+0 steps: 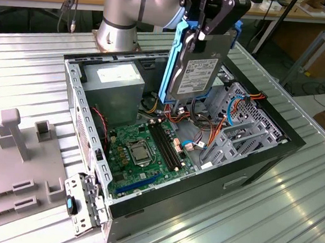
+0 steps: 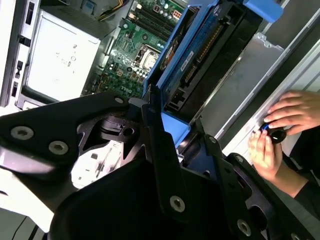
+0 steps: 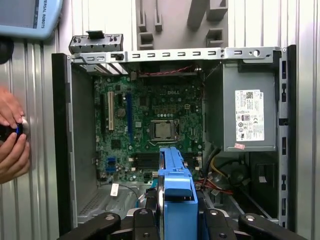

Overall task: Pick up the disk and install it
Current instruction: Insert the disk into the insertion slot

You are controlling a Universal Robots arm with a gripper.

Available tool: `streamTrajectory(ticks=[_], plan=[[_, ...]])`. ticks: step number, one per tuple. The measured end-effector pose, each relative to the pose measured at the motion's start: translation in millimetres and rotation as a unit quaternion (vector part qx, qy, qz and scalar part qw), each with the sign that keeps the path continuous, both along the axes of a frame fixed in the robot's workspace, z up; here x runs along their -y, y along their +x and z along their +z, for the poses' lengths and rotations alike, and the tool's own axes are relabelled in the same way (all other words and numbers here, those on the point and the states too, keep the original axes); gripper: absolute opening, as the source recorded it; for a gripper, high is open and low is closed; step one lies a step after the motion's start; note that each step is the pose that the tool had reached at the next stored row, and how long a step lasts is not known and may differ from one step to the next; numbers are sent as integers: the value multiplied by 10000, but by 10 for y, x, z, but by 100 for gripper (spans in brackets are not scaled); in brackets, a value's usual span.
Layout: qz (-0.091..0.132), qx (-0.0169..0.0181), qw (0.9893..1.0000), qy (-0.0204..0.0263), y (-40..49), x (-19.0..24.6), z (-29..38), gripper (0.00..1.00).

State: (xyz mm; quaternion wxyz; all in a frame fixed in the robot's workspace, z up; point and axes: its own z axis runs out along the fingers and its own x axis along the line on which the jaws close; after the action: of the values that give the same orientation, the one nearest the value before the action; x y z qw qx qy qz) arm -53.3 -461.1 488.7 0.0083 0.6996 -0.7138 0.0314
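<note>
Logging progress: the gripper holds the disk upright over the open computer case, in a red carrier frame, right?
The frame is blue, not red, as the exterior view shows; the gripper does hold the disk upright over the open case.

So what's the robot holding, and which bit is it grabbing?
The tool holds the disk by its upper end, at the blue frame.

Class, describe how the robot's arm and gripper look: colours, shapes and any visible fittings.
The arm is built of thick, rounded silver-grey metal segments, with a pale blue cap at a joint. The gripper is matt black, made of flat, angular linked plates. In the second wrist view, round silver screw heads stud those plates.
</note>
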Motion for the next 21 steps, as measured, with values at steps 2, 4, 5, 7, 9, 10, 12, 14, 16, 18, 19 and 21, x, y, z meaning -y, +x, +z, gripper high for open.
streamTrajectory(ticks=[2,4,5,7,9,10,12,14,16,18,19,21], plan=[[-8,0,10000,-6,51,4,-2,37],[-12,0,10000,-6,76,36,-3,37],[-14,0,10000,-8,84,50,-2,37],[-17,0,10000,-14,100,102,-3,37],[-19,0,10000,-18,110,138,-4,37],[-21,0,10000,-19,114,152,-4,37],[-23,0,10000,-22,126,183,-5,37],[-33,0,10000,-33,153,246,-7,37],[-44,0,10000,-47,175,292,-10,37],[-54,0,10000,-58,194,334,-12,37],[-57,0,10000,-60,198,344,-13,37],[-64,0,10000,-68,211,373,-15,37]])
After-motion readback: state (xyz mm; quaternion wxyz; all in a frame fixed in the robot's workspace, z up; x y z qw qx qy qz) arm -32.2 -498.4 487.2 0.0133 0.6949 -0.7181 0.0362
